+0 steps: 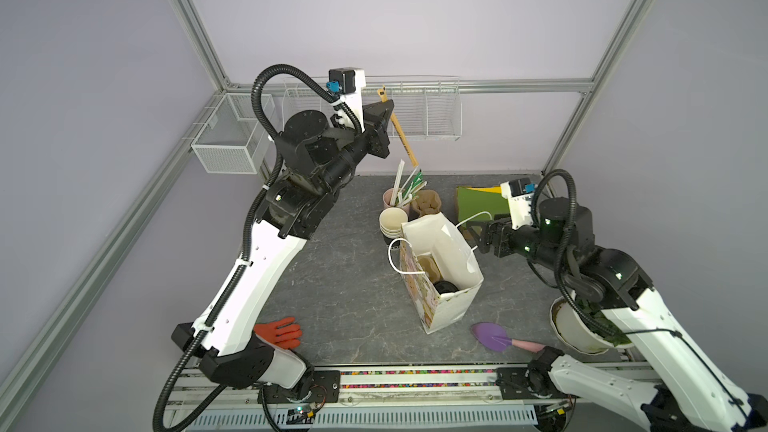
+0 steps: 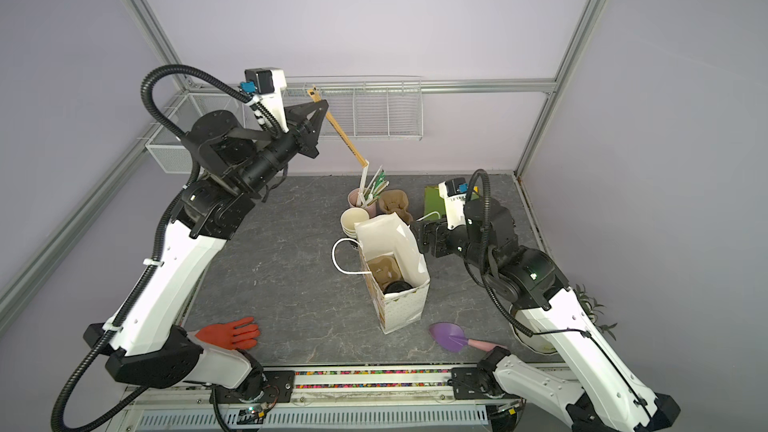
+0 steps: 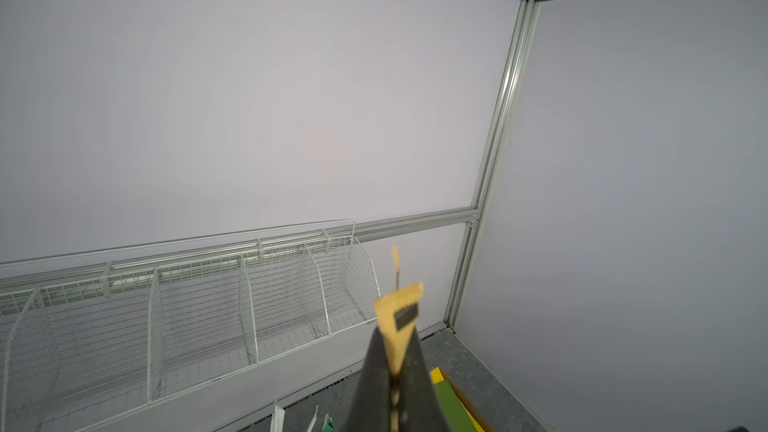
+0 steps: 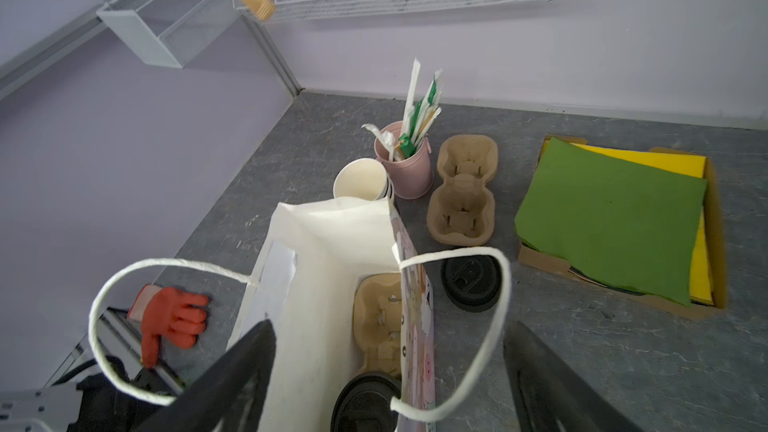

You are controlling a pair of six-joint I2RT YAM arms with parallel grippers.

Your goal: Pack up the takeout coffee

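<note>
Inside the white paper bag at mid-table, at its near end: the takeout coffee, upright, only its black lid showing in both top views and in the right wrist view, the cup's side hidden by the bag wall; seated next to, and seemingly in, the brown pulp cup carrier lying on the bag floor. Well above and to the far left of the bag mouth: the left gripper, clamped tight on a long tan stick, wrapped straw or stirrer, impossible to tell; long axis of the stick slanted, upper end up by the wire rack, lower end pointing down toward the pink cup of straws and the bag beyond it. Left arm reared high, wrist turned toward the back wall. Nearer to the bag by far: the right gripper, jaws spread wide and holding nothing, low and level just beside the bag's right wall near its far corner; from the right wrist view, the rope handle and that bag wall between the two fingers, contact unclear. Looks like coffee already packed and the stick next; calls, at a guess, for a swing right and nearer, then a drop along the stick's own axis into the open mouth, clear of the lid.
</note>
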